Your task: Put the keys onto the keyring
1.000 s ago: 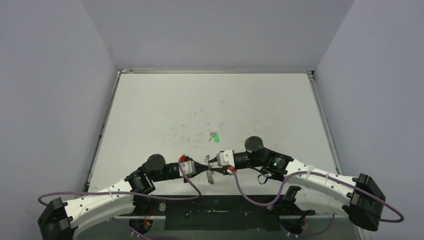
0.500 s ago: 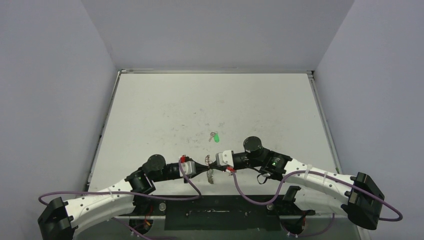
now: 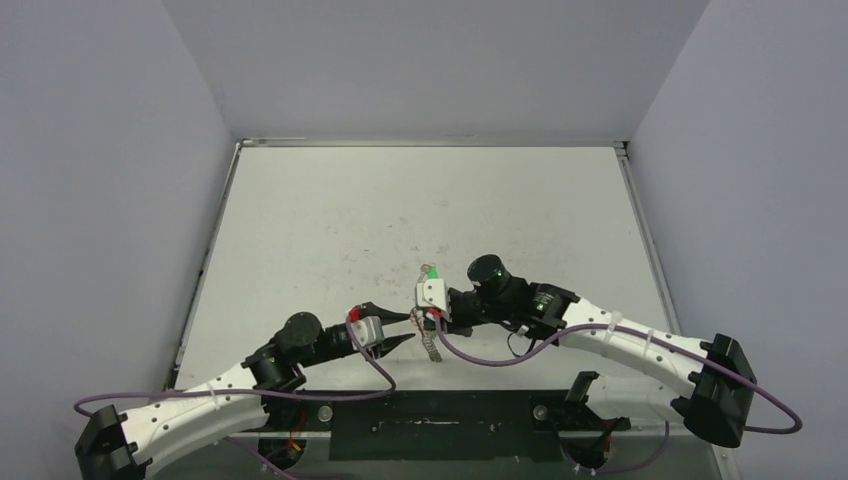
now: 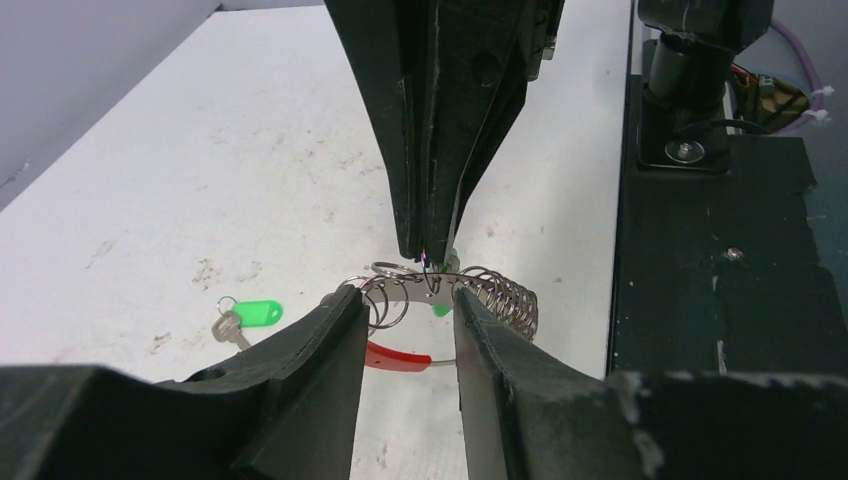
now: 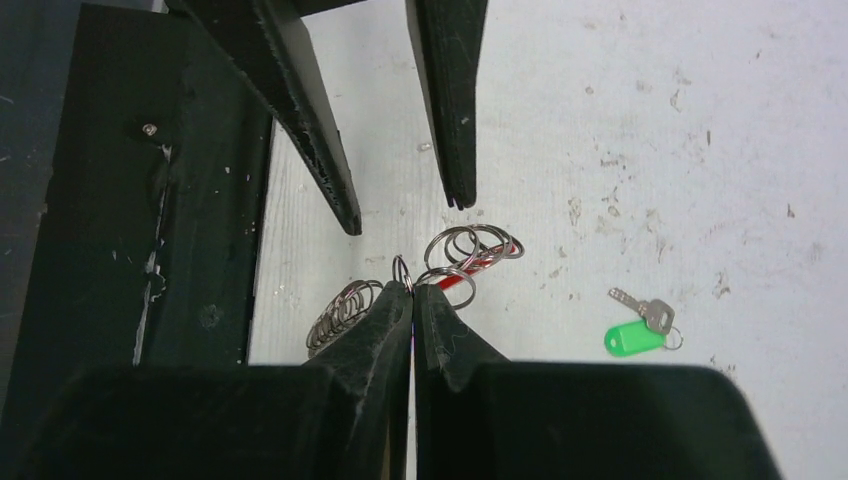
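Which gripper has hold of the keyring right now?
The right gripper: it is pinched shut on a loop of the keyring. The left gripper stands open, its fingers apart and gripping nothing.

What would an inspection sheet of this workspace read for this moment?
Surface: white table, scuffed and speckled with dark marks.
Job's things: keys with a green tag lie flat on the table, apart from the keyring, a coil of silvery rings with a red segment.
Clutter: nothing seen.
Grippers: right pincer shut on the keyring; left pincer open, facing the keyring, not gripping it.
Cables: purple cables loop from both arms near the front edge.
Surroundings: plain walls on three sides; black base plate at the near edge.
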Tool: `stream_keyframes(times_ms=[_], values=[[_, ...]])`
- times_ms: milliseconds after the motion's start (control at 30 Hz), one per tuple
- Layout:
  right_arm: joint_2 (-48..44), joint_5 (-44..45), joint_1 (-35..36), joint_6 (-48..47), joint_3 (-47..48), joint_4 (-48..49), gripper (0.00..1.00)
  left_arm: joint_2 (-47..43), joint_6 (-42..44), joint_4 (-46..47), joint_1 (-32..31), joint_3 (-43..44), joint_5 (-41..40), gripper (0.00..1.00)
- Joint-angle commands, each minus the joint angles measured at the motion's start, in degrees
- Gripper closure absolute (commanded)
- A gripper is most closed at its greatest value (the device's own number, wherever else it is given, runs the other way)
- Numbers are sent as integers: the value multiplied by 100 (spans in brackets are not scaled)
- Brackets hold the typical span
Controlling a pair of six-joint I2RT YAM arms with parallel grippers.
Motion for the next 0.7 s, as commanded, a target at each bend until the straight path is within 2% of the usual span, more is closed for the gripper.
stream_keyframes(times_ms=[0,167,333,667], values=[[276,527,31,377,721,-1024,100,-173,-90,4,-24,-31,-367,65],[663,932,42,675,1284,-1679,100,3,-180,206,-28,-86,-330,67],[1056,995,42,918,1709,-2133,100,456,-358,843,-35,-186,-277,72],[1401,839,7,1142,1800,-2034,100,1150,-341,1541,-53,-251,-354,73]])
